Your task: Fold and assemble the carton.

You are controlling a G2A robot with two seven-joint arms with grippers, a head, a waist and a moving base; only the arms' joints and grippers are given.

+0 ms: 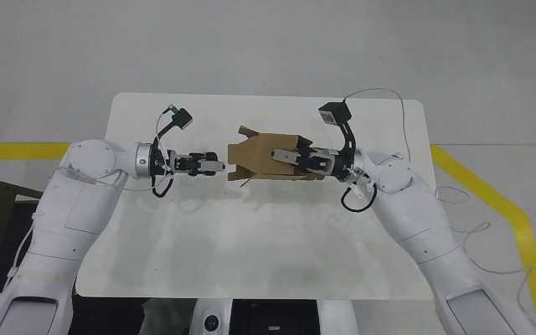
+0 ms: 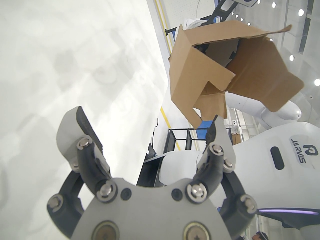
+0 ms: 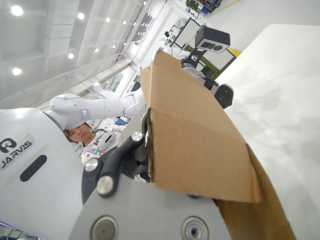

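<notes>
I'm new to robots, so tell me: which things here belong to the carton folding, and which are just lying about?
In the job: carton, right gripper holding it, open left gripper beside it.
Just there: white table underneath, yellow floor line.

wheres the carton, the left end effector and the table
carton [image 1: 260, 149]: top view, on its upper panel.
left end effector [image 2: 148, 113]: left wrist view, midway between its open fingertips.
table [image 1: 251, 243]: top view, on a bare part of its surface.
</notes>
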